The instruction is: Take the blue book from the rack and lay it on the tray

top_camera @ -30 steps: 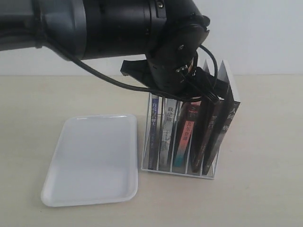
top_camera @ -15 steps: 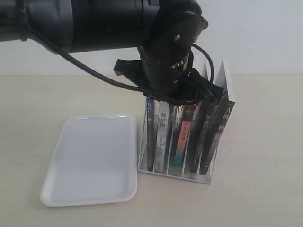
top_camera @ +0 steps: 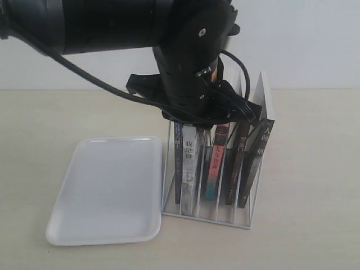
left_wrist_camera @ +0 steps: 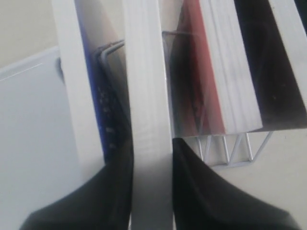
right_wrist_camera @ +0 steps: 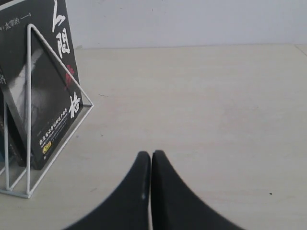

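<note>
Since a second ago the left gripper is shifting toward the tray, and the rack is creeping along with it. Its fingers are clamping a white-edged book. The blue book is standing upright just outside the tray-side finger, seemingly not between them. The right gripper is idling pinched together, far off.

It looks like a robot test lab: a smooth beige tabletop meets a plain white wall at twelve o'clock, under a bulky black cabled robot arm.
</note>
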`<state>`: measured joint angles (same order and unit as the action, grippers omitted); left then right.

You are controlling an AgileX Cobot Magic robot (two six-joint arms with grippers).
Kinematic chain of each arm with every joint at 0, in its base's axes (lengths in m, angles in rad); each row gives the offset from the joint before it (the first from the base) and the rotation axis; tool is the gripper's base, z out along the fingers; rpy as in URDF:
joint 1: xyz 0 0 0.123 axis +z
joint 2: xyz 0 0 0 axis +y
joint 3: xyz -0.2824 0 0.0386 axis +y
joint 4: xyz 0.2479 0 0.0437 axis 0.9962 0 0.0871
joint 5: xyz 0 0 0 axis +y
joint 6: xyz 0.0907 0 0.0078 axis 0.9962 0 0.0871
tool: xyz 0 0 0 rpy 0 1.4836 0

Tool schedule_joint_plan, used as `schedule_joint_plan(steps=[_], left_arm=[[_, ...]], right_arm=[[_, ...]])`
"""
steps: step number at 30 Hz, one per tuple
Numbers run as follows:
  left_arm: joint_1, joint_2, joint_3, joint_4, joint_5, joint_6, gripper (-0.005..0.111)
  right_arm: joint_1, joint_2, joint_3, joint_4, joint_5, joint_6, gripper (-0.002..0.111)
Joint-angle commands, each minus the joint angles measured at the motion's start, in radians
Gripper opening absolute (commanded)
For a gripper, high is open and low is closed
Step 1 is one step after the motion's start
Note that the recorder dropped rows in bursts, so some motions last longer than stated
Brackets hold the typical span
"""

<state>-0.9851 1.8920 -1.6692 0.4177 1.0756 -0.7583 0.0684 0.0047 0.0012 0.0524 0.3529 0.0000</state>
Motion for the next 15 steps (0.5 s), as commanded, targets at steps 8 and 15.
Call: schedule_joint_plan(steps=[8, 15], left_arm=[[-0.003, -0.011, 0.000, 0.008, -0.066, 0.012, 0.013], [-0.003, -0.011, 0.000, 0.008, -0.048, 0.012, 0.016]], right_arm=[[-0.007, -0.005, -0.001, -0.007, -0.007, 0.000, 0.000], [-0.007, -0.005, -0.001, -0.009, -0.012, 0.000, 0.000]])
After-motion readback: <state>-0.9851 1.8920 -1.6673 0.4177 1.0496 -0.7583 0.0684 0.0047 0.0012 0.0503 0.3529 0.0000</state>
